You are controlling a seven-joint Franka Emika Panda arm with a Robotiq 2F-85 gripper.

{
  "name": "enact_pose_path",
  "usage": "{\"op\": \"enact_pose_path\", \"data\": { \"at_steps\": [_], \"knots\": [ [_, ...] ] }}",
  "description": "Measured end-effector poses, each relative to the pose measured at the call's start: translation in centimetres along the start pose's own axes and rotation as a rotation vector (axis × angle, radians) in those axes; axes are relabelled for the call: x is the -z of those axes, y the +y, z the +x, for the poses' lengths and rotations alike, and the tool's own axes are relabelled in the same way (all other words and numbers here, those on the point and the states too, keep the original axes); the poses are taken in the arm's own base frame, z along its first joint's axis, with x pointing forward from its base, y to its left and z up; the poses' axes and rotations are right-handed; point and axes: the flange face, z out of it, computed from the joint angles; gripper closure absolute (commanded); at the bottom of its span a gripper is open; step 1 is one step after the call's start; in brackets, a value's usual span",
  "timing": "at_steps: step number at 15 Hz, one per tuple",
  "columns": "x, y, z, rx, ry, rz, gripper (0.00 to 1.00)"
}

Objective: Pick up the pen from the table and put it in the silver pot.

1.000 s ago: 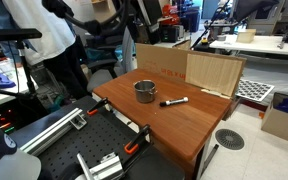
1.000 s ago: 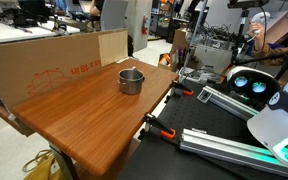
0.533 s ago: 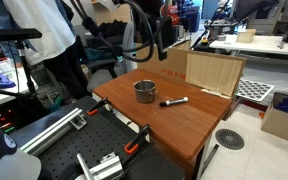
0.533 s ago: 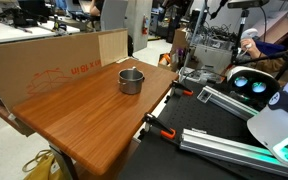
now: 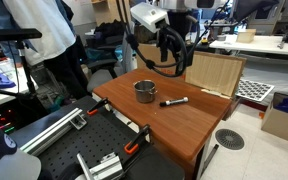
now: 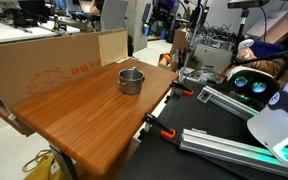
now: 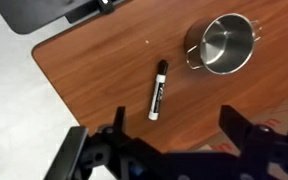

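Observation:
The pen, black with a pale end, lies flat on the reddish-brown table, a little apart from the silver pot. In an exterior view the pen lies just beside the pot on the table. The pot also shows in an exterior view; the pen is hidden there. My gripper is open and empty, high above the table, with dark fingers at the bottom edge of the wrist view. In an exterior view the gripper hangs above the pot and pen.
A cardboard box and a wooden board stand at the table's far edge. A person stands beside the table. Orange clamps grip its near edge. A round floor grille lies beyond the corner.
The arm has swung in over the table and now hangs above the pot and pen. Pen and pot have not moved.

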Motion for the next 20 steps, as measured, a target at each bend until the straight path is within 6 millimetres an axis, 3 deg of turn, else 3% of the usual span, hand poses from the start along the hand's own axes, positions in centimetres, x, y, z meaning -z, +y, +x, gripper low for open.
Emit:
{"op": "enact_pose_path", "data": {
  "at_steps": [3, 7, 20],
  "knots": [
    [-2.0, 0.4, 2.3, -0.041, -0.022, -0.024, 0.0],
    [-5.3, 0.1, 3.9, -0.061, -0.067, -0.051, 0.0],
    [-12.6, -1.1, 4.4, -0.248, -0.134, -0.103, 0.0]
  ]
}}
